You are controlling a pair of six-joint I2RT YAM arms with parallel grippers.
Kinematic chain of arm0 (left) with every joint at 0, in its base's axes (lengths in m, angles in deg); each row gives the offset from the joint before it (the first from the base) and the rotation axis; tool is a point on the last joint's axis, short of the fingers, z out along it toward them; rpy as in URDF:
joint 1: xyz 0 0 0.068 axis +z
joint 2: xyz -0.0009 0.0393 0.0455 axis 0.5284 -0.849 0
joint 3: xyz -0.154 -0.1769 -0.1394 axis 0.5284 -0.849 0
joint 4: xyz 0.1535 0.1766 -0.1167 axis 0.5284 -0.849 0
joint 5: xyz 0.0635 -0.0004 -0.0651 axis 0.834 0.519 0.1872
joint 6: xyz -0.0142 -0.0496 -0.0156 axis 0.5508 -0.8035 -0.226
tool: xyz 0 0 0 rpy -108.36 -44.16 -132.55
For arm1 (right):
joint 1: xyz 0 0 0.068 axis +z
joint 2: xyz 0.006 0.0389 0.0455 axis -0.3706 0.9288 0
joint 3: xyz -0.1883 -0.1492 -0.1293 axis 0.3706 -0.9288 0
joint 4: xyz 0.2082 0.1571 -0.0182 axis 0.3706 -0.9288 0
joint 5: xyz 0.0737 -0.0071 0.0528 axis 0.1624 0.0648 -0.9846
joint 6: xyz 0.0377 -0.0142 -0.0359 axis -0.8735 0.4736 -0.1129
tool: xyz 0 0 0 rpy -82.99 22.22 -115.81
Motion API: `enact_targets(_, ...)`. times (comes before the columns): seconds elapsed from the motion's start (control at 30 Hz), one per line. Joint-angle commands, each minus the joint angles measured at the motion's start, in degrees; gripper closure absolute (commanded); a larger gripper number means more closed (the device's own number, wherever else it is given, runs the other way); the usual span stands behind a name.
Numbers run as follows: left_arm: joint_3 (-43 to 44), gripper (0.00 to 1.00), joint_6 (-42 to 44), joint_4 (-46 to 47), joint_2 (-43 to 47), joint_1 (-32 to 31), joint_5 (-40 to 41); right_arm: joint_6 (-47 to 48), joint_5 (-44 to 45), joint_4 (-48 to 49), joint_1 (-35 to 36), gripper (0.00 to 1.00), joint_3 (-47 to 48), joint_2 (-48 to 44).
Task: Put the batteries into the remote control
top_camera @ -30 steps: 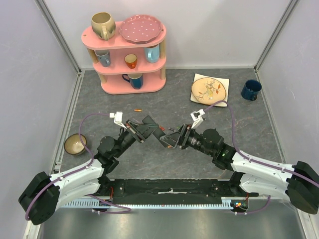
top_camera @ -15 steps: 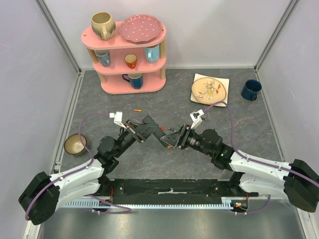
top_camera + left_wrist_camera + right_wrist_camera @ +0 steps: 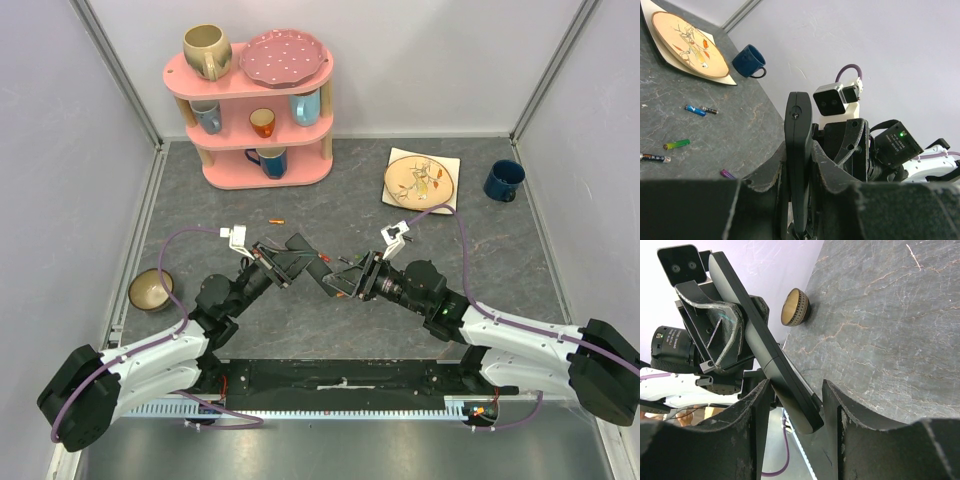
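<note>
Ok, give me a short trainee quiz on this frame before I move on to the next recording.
1. True or false: the remote control lies flat on the table.
2. In the right wrist view, its end sits: A) between the fingers of the right gripper B) on the table C) out of view.
3. Where are the batteries?
Key: 1 false, the left gripper holds it raised. 2 A. 3 loose on the table.

I work in a lab test cell: plain panel walls (image 3: 430, 60), grey bench (image 3: 350, 200), staged crockery shelf (image 3: 310, 173) at eleven o'clock.
</note>
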State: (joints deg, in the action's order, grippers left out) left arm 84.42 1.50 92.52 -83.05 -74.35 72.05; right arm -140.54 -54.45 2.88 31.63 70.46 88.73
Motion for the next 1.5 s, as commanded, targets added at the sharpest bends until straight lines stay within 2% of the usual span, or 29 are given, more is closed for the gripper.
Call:
enact_targets(0.0, 0.2, 0.98, 0.0, 4.9, 0.6, 0.2, -0.2, 0.1, 0.2, 1.5, -0.4, 0.49, -0.7, 0.8)
enact_targets(0.7, 2.4, 0.98, 1.1, 4.6, 0.8, 0.2, 0.6, 1.6, -0.9, -1.5, -0.4, 0.54, -1.2, 0.5)
enact_targets(1.33, 3.4, 0.98, 1.7, 3.6, 1.3, 0.2, 1.0, 2.3, -1.5, -2.0, -0.3, 0.54, -2.5, -0.9)
enact_targets(1.43, 3.1, 0.98, 1.5, 3.6, 0.8, 0.2, 0.7, 1.7, -1.8, -1.7, -0.3, 0.45, -2.2, -0.8)
enact_targets(1.47, 3.0, 0.98, 1.5, 3.8, 0.6, 0.2, 0.3, 1.4, -1.8, -1.6, -0.3, 0.33, -1.7, -0.8)
